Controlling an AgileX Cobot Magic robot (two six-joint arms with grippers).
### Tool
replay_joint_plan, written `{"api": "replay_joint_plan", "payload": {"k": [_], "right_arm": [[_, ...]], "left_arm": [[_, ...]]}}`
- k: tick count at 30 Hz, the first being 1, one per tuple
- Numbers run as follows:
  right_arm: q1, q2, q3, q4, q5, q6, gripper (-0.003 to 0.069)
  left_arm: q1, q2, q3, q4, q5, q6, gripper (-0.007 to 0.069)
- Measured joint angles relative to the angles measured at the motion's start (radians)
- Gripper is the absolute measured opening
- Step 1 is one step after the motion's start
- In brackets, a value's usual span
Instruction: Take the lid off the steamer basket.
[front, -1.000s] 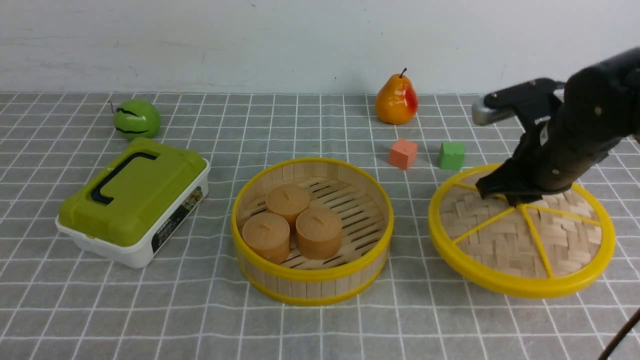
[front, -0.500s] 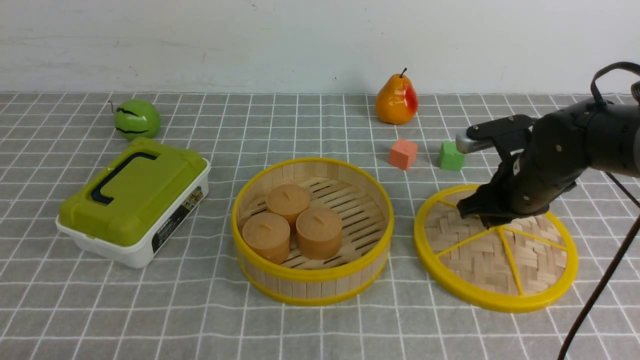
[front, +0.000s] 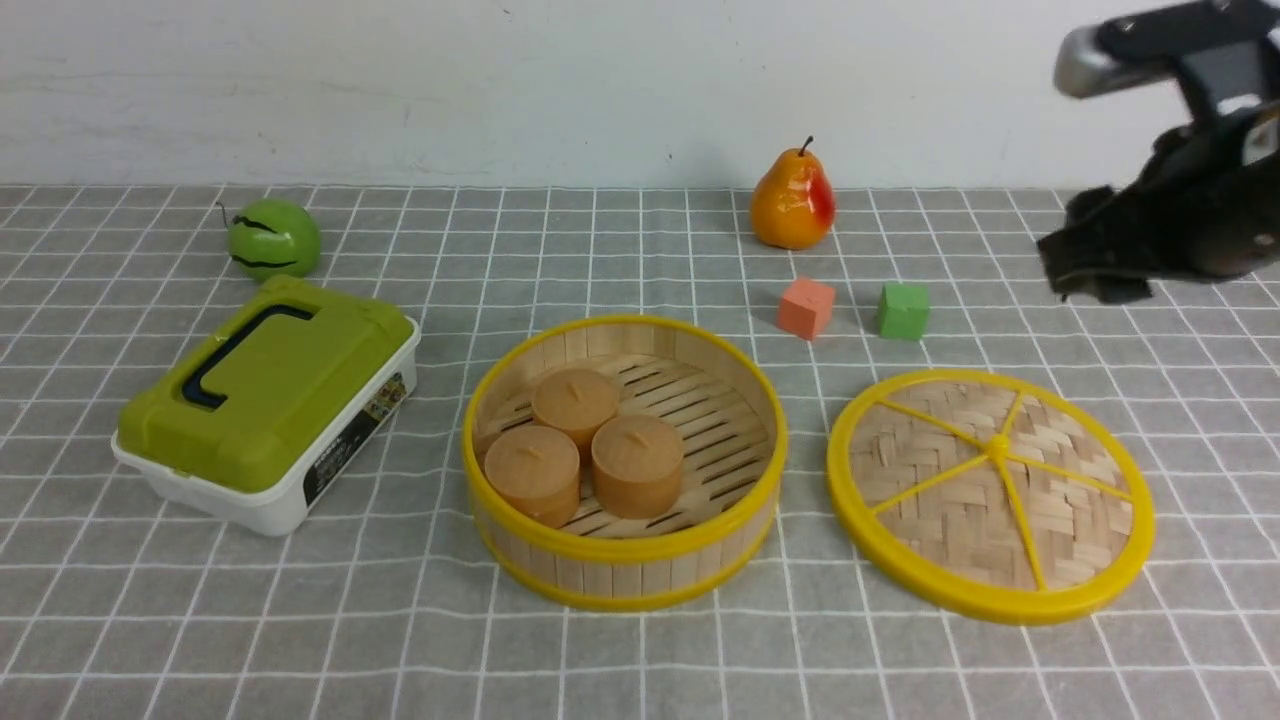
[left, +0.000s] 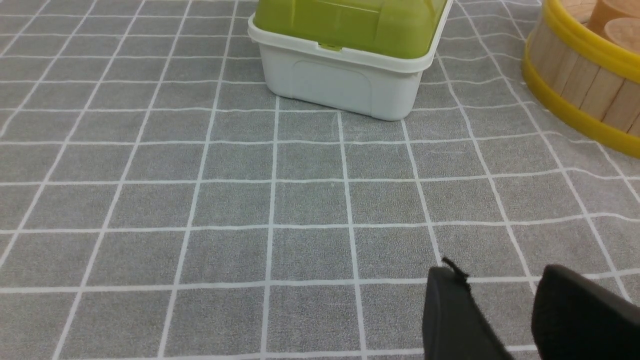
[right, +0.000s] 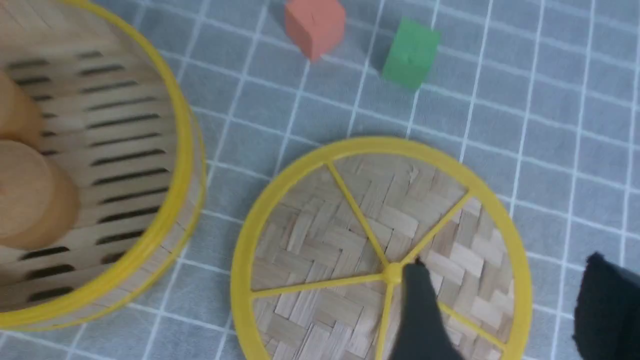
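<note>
The lid (front: 990, 495), a woven bamboo disc with a yellow rim and spokes, lies flat on the cloth to the right of the steamer basket (front: 625, 575). The basket stands uncovered with three brown cylinders (front: 590, 440) inside. My right gripper (front: 1095, 270) hangs open well above the lid, towards the far right, holding nothing. In the right wrist view the lid (right: 325, 235) lies below the spread right gripper (right: 505, 262), beside the basket's rim (right: 185, 150). In the left wrist view my left gripper (left: 500, 280) hovers low over bare cloth, jaws apart and empty, with the basket wall (left: 590, 95) off to one side.
A white box with an olive-green lid (front: 265, 400) sits left of the basket, also in the left wrist view (left: 345, 60). A green ball (front: 273, 237) lies behind it. A pear (front: 793, 200), an orange cube (front: 806, 307) and a green cube (front: 903, 310) stand behind the lid.
My right gripper lowered the lid flat onto the cloth, opened off its centre knob, then rose up and to the right. The lid stays on the cloth.
</note>
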Motion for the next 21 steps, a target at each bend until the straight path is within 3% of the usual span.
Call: {"api": "replay_joint_plan", "payload": {"k": [1,2,4,5,7,10,21], "right_arm": [[0.0,-0.008,0.0,0.0,0.002,-0.002,0.0318],[0.0,-0.074,0.0,0.021,0.022,-0.025,0.0227],[0.0,-0.117,0.002,0.034,0.041,-0.036,0.0161],[0.001,-0.19,0.022,0.047,0.06,-0.053,0.0054],[0.001,-0.245,0.055,0.054,0.067,-0.056,0.0009],[0.001,-0.382,0.145,0.057,0.081,-0.062,-0.002],[0.001,-0.709,0.445,0.058,0.062,-0.066,-0.0022]], "left_arm": [[0.0,0.0,0.0,0.0,0.0,0.0,0.0239],[0.0,0.0,0.0,0.0,0.0,0.0,0.0239],[0.0,0.0,0.0,0.0,0.0,0.0,0.0239],[0.0,0.0,0.0,0.0,0.0,0.0,0.0239],[0.0,0.0,0.0,0.0,0.0,0.0,0.0239],[0.0,0.0,0.0,0.0,0.0,0.0,0.0239],[0.0,0.0,0.0,0.0,0.0,0.0,0.0239]]}}
